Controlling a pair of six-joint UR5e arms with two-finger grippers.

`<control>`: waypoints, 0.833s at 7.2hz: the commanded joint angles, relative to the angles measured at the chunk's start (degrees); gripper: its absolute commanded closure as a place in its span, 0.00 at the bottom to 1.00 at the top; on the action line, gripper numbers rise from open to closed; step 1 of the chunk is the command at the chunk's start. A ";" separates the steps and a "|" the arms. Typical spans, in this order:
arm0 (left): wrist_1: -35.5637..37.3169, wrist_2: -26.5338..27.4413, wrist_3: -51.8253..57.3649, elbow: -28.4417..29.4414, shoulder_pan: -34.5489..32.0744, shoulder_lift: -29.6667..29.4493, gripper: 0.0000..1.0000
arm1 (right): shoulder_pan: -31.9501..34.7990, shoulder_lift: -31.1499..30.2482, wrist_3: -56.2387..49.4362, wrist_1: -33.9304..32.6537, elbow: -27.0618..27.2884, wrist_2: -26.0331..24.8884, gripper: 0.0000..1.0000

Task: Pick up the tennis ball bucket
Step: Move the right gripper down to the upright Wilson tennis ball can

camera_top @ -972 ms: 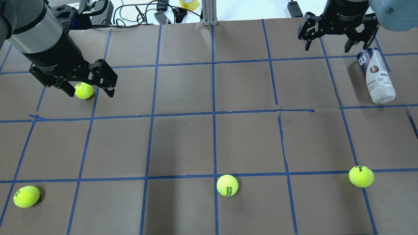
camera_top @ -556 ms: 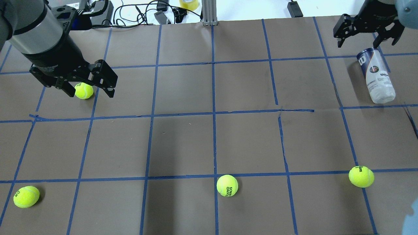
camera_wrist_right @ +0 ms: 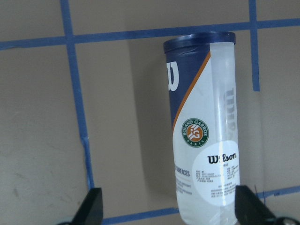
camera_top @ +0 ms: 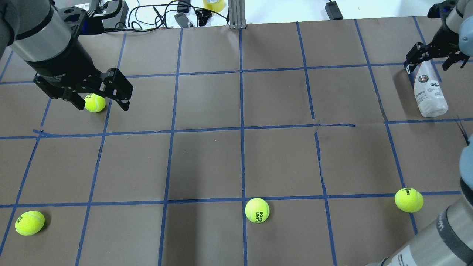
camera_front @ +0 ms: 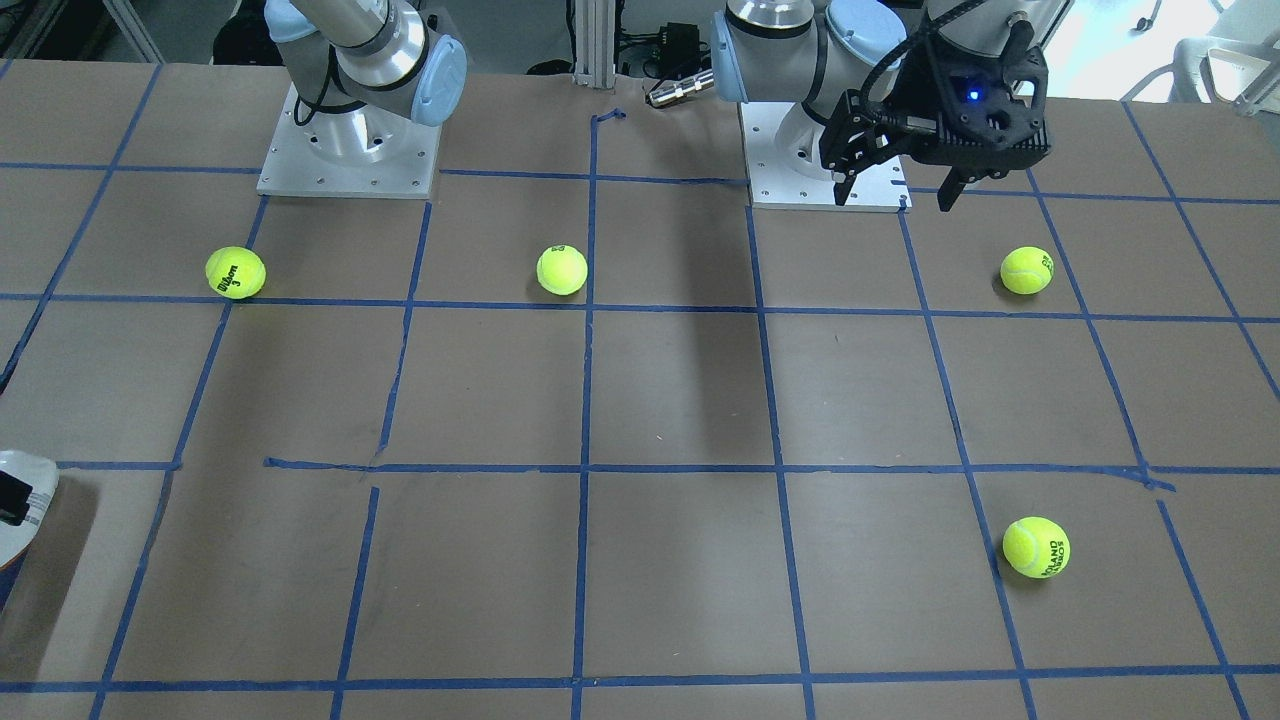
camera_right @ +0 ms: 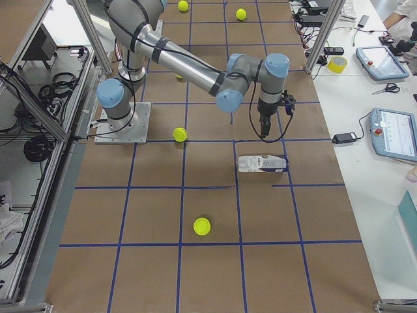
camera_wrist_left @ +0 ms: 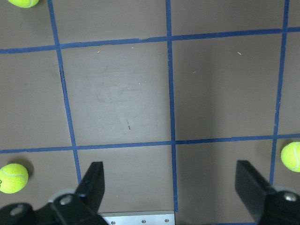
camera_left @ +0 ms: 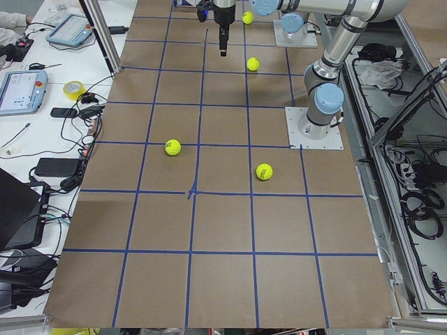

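Bucket (camera_top: 428, 93) right of 4 balls (camera_top: 257, 210)

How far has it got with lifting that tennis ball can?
Done: nothing lifted yet; the tennis ball bucket lies on its side on the table. In hand: the right hand hovers open above it, seemingly lined up for a grip. Left: lower, close on it and raise it.

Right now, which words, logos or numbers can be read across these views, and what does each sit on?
"W": navy band of the tennis ball bucket.
"Wilson": its white label.
"ROLAND GARROS": its round badge; the fine print below is too small.
"Wilson 3": right tennis ball.
"ROLAND GARROS": far left tennis ball.
"OLAND ARROS", partly turned away: middle ball.
Blurred print: near left ball.
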 commanded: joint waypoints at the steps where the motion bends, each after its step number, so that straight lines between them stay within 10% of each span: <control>1: 0.07 -0.08 -0.09 0.00 -0.08 -0.17 0.00 | -1.91 5.88 -3.65 -3.40 -0.09 2.68 0.00; 6: 0.95 -0.25 -0.09 -0.09 0.00 -0.35 0.00 | -2.00 5.47 -3.74 -3.76 -1.76 0.66 0.00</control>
